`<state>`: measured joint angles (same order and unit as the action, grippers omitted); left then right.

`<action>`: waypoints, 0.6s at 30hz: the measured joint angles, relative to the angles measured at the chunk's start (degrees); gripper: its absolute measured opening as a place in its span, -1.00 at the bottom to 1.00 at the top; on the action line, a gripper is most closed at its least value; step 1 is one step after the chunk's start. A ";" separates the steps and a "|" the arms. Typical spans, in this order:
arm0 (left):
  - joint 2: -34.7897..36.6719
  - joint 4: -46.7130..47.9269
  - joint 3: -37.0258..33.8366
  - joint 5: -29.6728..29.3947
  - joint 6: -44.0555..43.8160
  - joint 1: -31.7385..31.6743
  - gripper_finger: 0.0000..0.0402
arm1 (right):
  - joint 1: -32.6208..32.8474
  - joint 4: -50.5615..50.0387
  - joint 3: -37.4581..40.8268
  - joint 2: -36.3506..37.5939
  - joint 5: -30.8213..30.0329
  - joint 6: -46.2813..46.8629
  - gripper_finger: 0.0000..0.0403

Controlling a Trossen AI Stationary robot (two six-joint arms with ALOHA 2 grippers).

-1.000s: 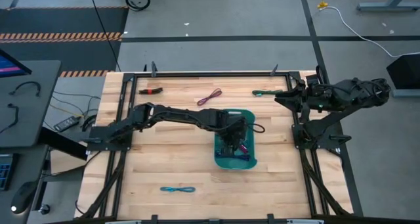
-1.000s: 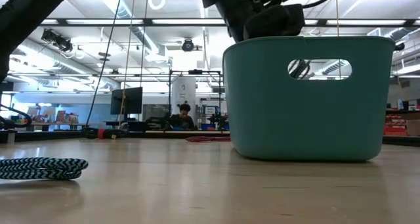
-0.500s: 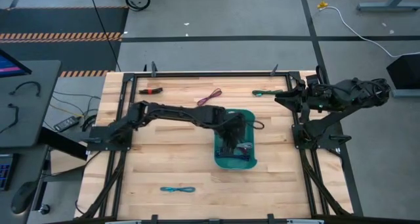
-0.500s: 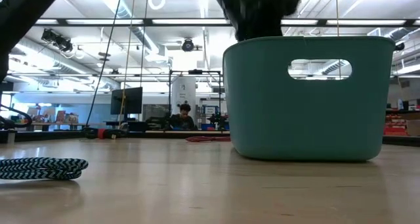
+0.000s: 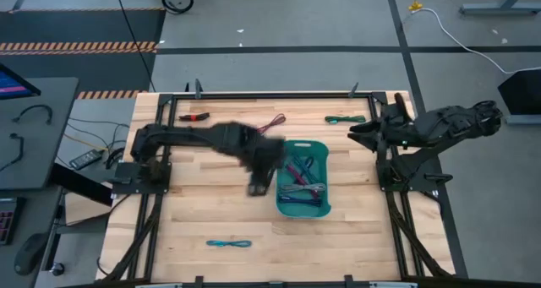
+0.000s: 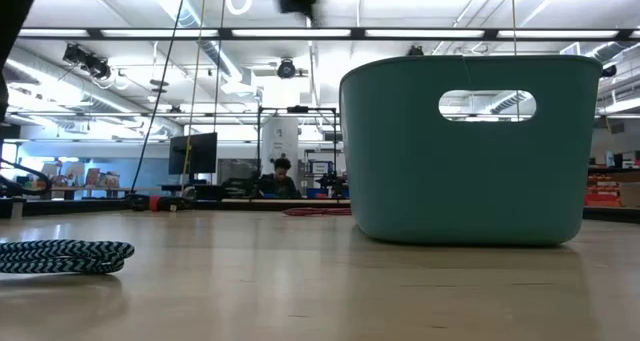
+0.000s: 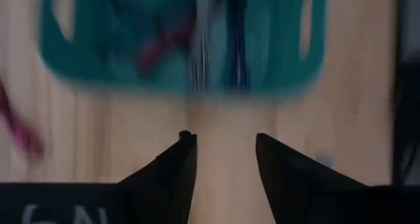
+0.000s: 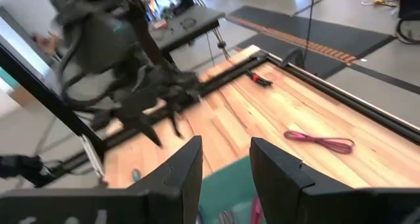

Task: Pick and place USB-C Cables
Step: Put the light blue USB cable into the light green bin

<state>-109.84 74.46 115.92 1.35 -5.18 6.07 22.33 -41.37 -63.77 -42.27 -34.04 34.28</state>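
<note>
Fingers of your left hand are spread and hold nothing, hanging just left of the teal bin, which sits right of the tabletop's centre. Several cables lie inside it, which I judge makes it the drop point. Four are still out: a magenta cable and a red cable toward the far edge, a green cable toward the far right corner, a teal cable by the near edge. Bare wood surrounds each, so you have room. Your right hand waits over the far right edge, fingers parted.
</note>
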 joint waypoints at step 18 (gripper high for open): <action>6.38 -21.24 -41.51 2.07 -28.72 26.48 -0.26 | 0.04 -2.71 0.02 -0.75 2.62 -3.07 -0.34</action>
<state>-103.46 53.22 74.41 3.42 -33.89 32.55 22.37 -44.08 -63.75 -43.02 -31.42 31.21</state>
